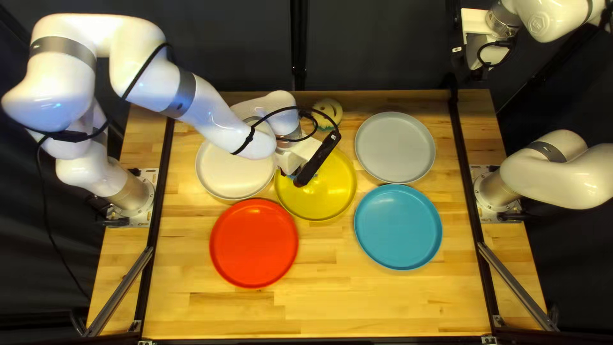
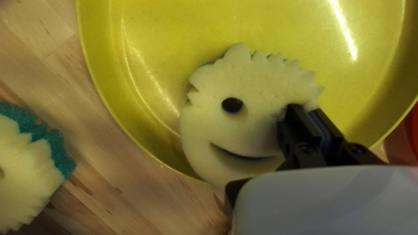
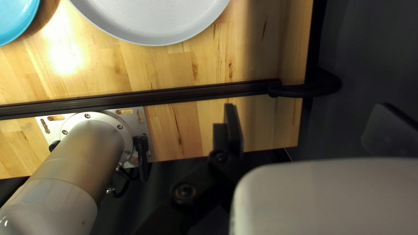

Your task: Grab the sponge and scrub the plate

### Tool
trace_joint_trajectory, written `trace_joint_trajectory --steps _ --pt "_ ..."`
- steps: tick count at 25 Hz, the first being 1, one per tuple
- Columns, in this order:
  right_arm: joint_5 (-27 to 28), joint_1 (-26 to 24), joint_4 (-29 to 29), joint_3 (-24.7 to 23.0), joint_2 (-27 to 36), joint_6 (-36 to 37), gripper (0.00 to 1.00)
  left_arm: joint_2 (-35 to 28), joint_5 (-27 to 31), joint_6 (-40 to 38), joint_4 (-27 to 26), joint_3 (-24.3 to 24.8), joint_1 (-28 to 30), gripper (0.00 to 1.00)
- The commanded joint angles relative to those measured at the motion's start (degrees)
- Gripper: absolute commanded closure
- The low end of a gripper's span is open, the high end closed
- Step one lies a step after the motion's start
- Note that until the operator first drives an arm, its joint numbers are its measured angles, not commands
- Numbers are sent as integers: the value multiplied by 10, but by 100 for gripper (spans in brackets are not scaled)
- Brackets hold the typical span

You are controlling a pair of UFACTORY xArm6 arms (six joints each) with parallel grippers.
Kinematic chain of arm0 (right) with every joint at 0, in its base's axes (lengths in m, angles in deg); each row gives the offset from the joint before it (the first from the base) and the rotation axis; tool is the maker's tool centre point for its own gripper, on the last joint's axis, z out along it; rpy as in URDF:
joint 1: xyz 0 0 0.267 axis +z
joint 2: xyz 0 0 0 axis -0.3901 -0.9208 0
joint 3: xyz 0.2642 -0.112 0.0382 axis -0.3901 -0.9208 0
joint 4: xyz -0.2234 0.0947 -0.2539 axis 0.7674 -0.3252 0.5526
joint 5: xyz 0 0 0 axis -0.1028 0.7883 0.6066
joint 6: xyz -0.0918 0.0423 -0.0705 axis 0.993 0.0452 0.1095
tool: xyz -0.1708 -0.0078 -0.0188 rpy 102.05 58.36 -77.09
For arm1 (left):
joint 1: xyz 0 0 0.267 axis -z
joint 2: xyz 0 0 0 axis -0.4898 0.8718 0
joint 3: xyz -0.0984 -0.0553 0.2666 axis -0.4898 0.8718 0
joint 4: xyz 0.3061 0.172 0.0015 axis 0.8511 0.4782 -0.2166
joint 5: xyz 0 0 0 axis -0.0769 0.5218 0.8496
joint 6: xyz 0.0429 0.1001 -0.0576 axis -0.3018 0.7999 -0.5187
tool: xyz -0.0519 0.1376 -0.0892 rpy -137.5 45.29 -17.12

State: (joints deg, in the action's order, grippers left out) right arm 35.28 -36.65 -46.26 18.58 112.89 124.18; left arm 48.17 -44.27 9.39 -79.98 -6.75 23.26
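In the top left view, the left arm [image 1: 220, 121] reaches across the far left of the table [image 1: 377, 306], its pincer [image 1: 299, 181] low over the yellow plate [image 1: 335, 191]. A white plate [image 1: 227, 174] lies partly beneath that arm to the left; a red plate [image 1: 254, 243] sits nearer, a blue plate [image 1: 398, 227] near right and a grey plate [image 1: 396, 147] far right, the last three showing their whole inner faces. A spare sponge [image 1: 329, 108] lies beyond the yellow plate, by the table's far edge. In the left wrist view, the left pincer is nearly closed, pinching the smiling sponge [image 2: 248, 82] by one side. That sponge is over the yellow plate, its free part overlapping the left rim. Held so off-centre, it could twist or fold once scrubbing pressure comes on, or catch the rim and pull loose; pressing too hard might make the plate slide, since nothing visible steadies it. Whether the scrubbing side lies flat against the plate cannot be told. In the right wrist view, the right pincer [image 3: 307, 117] is wide open with nothing in its grasp, the right arm's base [image 3: 91, 130] beside it.
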Motion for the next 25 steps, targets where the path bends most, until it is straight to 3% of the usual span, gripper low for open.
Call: trace_joint_trajectory --steps 1,10,13,16,20,22,25 --pt "0 0 0 0 0 0 0 -7 -12 -58 20 -2 49 100" --pt "0 0 0 0 0 0 0 -33 -11 -266 165 -43 160 100" --pt "0 0 0 0 0 0 0 -27 -37 -303 191 -49 196 100" --pt "0 0 0 0 0 0 0 -7 -102 -320 195 -42 237 100" --pt "0 0 0 0 0 0 0 33 -183 -274 139 -36 270 100" --pt "0 0 0 0 0 0 0 52 -215 -164 19 -29 282 100" --pt "0 0 0 0 0 0 0 47 -201 -21 -133 -24 278 98"
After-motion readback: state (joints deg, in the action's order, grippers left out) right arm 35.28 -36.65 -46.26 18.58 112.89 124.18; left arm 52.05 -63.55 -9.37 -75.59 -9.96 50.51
